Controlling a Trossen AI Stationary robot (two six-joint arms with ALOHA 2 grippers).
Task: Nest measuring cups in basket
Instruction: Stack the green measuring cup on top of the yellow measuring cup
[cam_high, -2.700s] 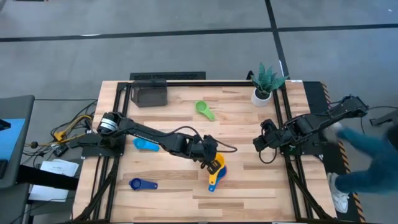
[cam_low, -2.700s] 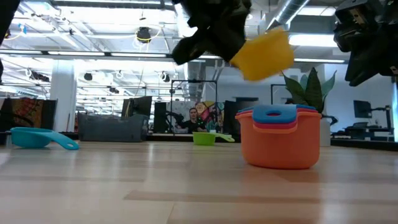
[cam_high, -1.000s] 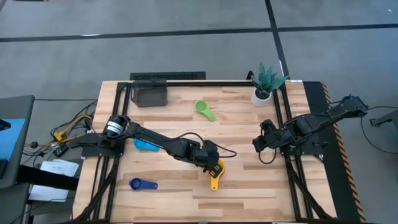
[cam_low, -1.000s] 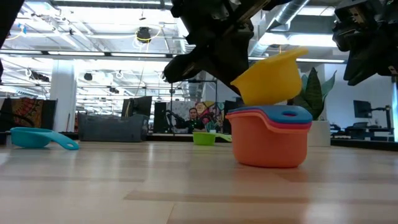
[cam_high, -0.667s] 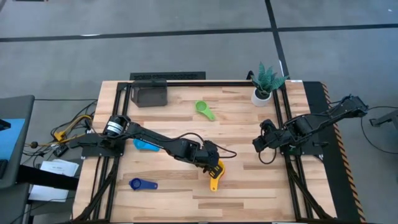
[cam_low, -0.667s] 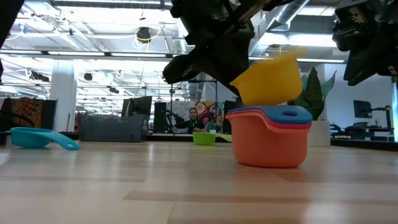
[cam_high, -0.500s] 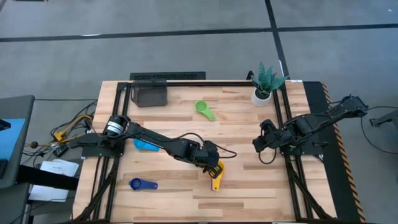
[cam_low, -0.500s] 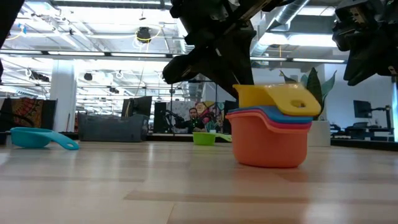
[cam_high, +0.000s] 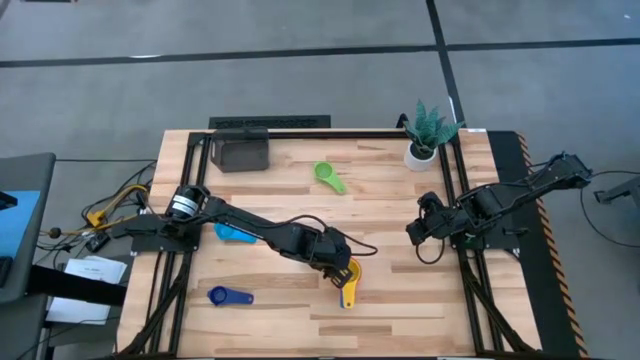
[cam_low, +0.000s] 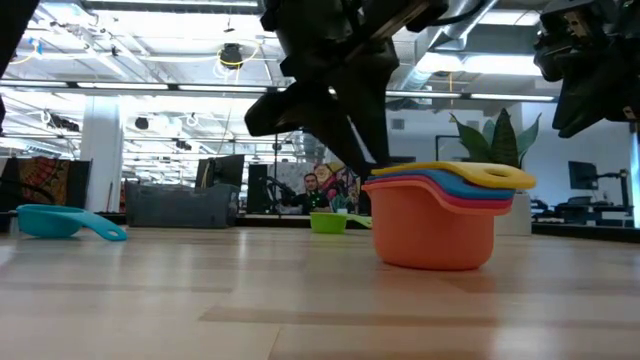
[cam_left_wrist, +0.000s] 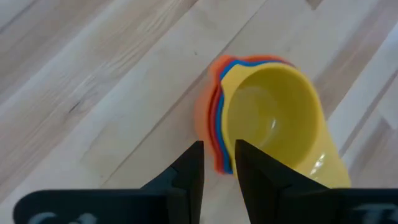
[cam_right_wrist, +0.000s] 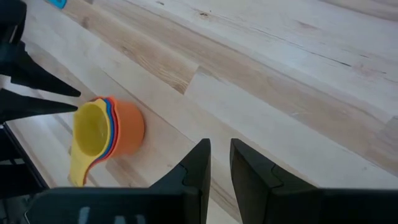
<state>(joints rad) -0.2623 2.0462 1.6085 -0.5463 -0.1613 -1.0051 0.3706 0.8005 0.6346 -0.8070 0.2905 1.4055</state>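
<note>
A stack of measuring cups stands on the table right of centre: an orange cup at the bottom, then red and blue, with the yellow cup nested on top. Its handles point toward the near edge. My left gripper hovers at the stack's left rim, open by a narrow gap. Loose on the table are a green cup, a light blue cup and a dark blue cup. The dark basket sits at the far left. My right gripper waits near the right edge, open and holding nothing. My left gripper's fingertips slant down from the table's left to the rim of the cup stack. I cannot tell whether they touch the yellow cup's rim.
A white pot with a green plant stands at the far right corner. Black frame rails run along the table's edges. Bare wood lies between the stack and the basket, apart from the green cup.
My left gripper has let go of the yellow cup. A second ago the cup hung tilted above the stack; it has dropped in and now sits level, nested on top. The gripper has tipped a little and stayed beside the stack.
</note>
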